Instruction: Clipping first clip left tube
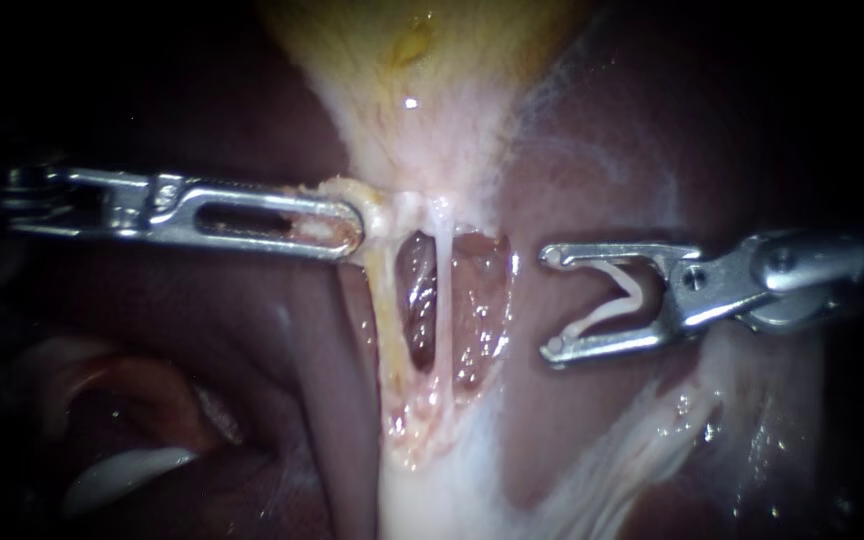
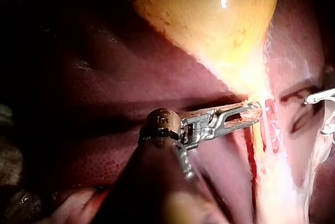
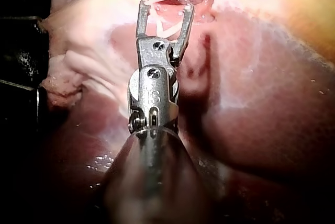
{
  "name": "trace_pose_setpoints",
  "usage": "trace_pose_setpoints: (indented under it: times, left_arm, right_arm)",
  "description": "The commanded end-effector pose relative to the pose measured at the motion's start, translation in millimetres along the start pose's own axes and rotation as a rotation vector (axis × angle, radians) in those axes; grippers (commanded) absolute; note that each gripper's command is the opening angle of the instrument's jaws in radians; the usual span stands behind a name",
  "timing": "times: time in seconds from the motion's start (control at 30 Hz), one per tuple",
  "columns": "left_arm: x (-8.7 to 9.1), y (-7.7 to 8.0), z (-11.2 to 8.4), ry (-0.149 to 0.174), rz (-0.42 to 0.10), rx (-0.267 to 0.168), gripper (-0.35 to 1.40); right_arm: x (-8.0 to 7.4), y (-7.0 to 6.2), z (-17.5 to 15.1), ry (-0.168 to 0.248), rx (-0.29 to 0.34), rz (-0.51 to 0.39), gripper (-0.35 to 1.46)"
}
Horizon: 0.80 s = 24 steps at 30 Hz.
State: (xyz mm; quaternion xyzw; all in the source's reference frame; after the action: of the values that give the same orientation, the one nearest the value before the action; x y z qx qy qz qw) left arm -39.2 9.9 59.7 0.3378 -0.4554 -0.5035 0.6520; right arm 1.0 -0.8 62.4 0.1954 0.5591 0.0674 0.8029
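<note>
Left instrument hand clamped on gallbladder neck. Right instrument hand spread, cradling clip, well apart from left tube. Risk: reaching past right tube, hand snags it or clip catches both; slipped traction would slacken tubes.

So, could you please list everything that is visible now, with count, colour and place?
gallbladder: one, yellow, above the tubes.
liver: one, dark red-brown, around everything.
thin white tube: one, between the two instruments.
yellowish tube: one, beside the white one, on the left instrument's side.
pale tissue: one patch, under the gallbladder.
white clip: one, between the right jaws, apart from both tubes.
left instrument: one, silver, jaws shut on the pale tissue.
right instrument: one, silver, jaws wide apart, holding the white clip.
</note>
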Motion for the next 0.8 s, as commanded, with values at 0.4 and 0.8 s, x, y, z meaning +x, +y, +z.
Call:
trace_pose_setpoints:
  times: [0.4, 0.8]
  left_arm:
    - [0.0, 0.4, 0.1, 0.0, 0.001, 0.002, -0.35]
    - [0.0, 0.3, 0.1, 0.0, 0.001, 0.001, -0.35]
  right_arm:
    - [-2.2, -0.7, 7.4, 0.005, 0.027, -0.009, 0.5]
    - [-5.4, -0.7, 12.7, -0.005, 0.046, 0.028, 0.5]
